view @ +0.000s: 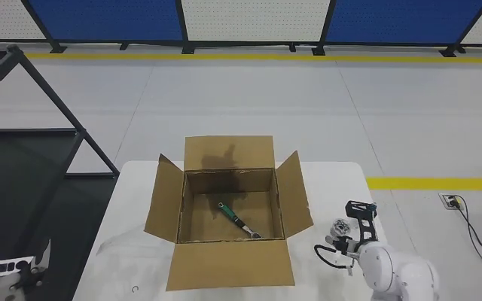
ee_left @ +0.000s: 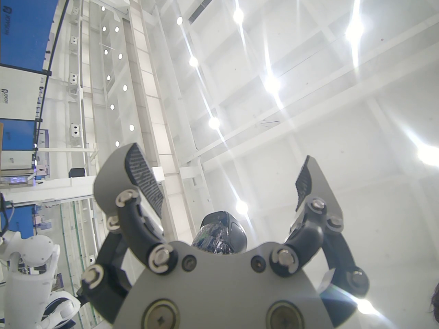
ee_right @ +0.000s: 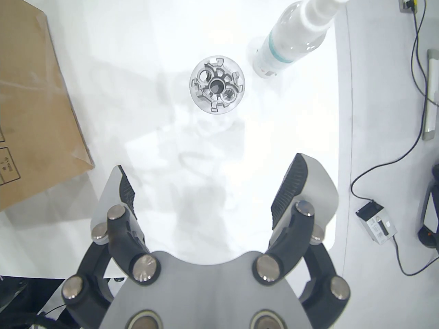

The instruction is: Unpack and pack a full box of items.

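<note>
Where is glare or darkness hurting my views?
Left wrist view: ceiling lamps flare in streaks around the open left hand. Right wrist view: the table is washed out near the bottle and round metal part. Top view: the box is dim inside, but the wrench shows.

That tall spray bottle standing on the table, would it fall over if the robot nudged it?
Probably yes: the bottle stands upright, tall on a narrow base, so a nudge could tip it. It looks clear, maybe mostly empty, hence light. Once down, its round body would likely roll.
</note>
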Robot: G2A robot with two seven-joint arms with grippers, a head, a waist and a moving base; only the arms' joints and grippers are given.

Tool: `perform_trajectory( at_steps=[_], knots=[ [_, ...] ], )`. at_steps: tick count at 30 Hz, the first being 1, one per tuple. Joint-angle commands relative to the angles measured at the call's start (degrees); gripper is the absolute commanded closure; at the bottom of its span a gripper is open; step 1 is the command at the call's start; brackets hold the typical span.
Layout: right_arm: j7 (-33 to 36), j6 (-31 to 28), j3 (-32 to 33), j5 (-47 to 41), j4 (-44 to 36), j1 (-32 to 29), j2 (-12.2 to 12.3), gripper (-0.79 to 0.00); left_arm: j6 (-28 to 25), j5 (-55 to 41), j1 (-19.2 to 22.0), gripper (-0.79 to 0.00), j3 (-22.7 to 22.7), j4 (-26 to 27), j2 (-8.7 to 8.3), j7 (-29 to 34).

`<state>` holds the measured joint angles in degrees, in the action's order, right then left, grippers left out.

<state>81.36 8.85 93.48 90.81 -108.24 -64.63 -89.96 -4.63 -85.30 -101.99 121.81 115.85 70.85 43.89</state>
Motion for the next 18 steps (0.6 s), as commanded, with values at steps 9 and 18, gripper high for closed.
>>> perform_trajectory(
  at_steps=[9,18],
  knots=[
    [-3.9,6.5,0.4,-0.3,10.3,5.5,0.1,-0.785,0.0,0.0,0.0,-0.785,0.0,0.0,0.0,0.0],
    [-9.6,9.7,2.0,-5.7,15.4,7.3,0.2,-0.785,0.0,0.0,0.0,-0.785,0.0,0.0,0.0,0.0]
  ],
)
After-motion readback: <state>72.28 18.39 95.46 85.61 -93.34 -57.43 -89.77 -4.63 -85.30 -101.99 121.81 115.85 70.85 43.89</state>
